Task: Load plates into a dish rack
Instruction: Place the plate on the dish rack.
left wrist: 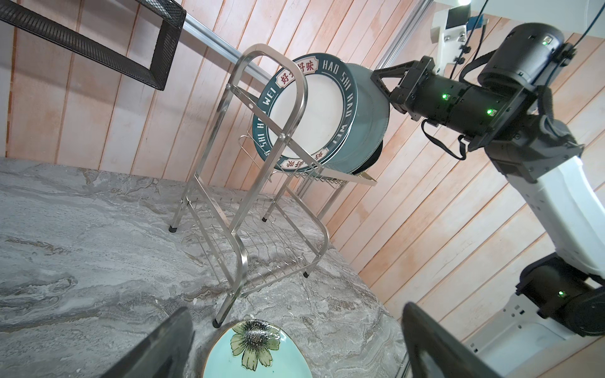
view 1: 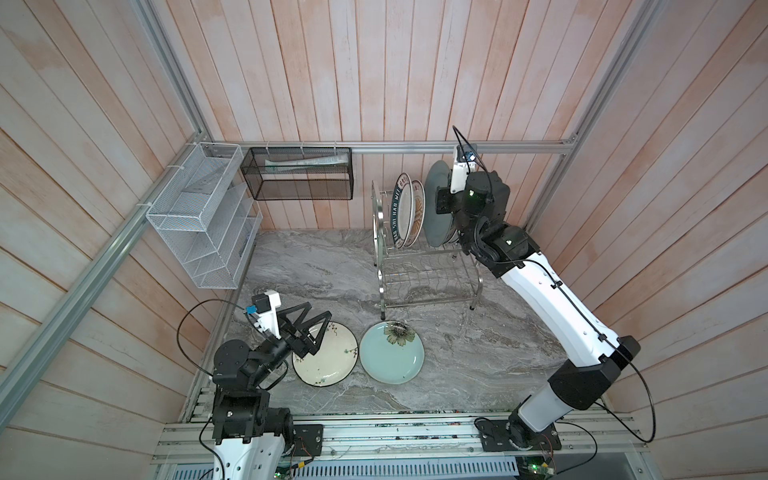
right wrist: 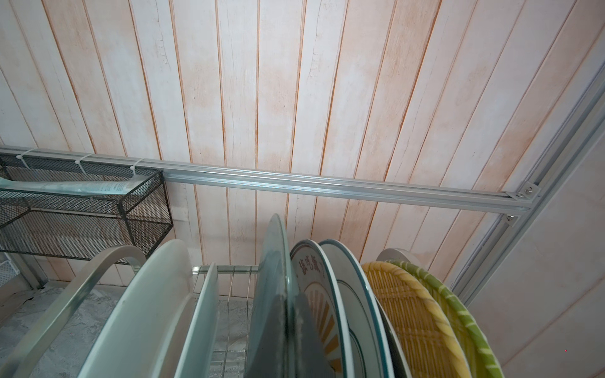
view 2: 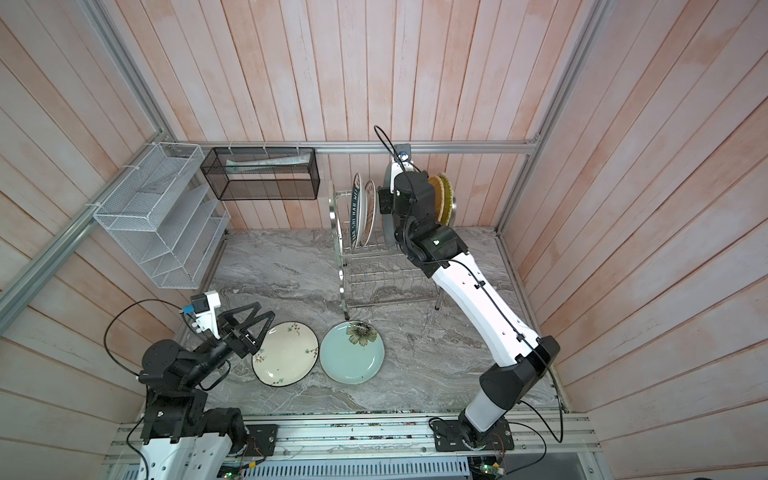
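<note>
1. The grey plate [view 1: 434, 224] is standing on edge in the upper tier of the dish rack [view 1: 432, 286], among other upright plates. The right gripper [right wrist: 289, 311] is pinching its rim.
2. The left gripper [view 1: 319, 311] is hovering spread wide over the edge of the cream floral plate [view 1: 328, 361], holding nothing.
3. That plate and a pale blue plate [view 1: 390, 357] are lying flat on the marbled tabletop [view 1: 478, 345], near the rack.
4. A white mesh basket [view 1: 199, 216] and a black mesh box [view 1: 299, 174] are hanging on the plank walls [view 1: 374, 83].

Overhead stereo pair; both wrist views toward dish rack [left wrist: 302, 98]
</note>
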Motion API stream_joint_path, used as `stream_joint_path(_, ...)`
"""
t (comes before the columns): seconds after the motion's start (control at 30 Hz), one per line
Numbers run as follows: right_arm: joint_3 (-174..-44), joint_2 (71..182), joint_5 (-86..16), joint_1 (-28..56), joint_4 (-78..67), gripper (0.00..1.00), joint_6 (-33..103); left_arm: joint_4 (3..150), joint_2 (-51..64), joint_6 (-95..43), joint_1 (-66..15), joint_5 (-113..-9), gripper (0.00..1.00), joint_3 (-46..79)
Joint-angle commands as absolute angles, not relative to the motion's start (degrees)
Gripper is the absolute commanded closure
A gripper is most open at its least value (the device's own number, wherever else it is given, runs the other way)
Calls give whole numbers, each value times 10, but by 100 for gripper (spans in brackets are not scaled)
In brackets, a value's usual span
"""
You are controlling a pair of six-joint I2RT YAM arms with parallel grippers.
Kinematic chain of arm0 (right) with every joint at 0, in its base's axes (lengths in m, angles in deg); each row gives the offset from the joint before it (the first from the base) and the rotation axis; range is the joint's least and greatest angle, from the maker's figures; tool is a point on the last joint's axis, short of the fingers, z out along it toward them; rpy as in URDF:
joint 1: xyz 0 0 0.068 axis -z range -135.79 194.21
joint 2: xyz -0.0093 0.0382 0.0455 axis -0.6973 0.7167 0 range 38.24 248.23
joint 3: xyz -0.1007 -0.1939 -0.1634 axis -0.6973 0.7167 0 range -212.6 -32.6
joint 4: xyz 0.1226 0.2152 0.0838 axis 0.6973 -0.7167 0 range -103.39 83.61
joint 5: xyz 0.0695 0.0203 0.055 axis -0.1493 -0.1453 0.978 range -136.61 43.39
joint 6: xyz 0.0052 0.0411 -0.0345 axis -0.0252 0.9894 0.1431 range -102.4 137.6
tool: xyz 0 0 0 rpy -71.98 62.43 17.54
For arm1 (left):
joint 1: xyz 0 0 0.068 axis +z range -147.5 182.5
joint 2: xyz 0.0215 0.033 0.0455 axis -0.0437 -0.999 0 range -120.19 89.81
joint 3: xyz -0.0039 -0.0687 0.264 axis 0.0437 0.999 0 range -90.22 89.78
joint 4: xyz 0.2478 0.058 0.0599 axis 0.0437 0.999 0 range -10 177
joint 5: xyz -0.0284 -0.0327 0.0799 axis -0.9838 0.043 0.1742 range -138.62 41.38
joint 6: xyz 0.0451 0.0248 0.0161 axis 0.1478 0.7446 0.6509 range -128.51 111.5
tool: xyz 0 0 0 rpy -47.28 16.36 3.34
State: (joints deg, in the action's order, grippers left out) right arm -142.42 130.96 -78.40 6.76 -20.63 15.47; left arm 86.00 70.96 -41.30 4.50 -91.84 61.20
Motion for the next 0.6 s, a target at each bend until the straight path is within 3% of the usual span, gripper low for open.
stream_joint_path(0.0, -1417, 1283, -761, 79, -186, 90, 157, 849, 716, -416, 48, -927, 0, 620)
stream_joint_path(0.43, -1402, 1272, -701, 110, -181, 76, 172, 849, 714, -416, 48, -925, 0, 621)
stream_joint_path(0.57, -1398, 1259, -685, 110, -178, 63, 182, 848, 714, -419, 48, -922, 0, 623)
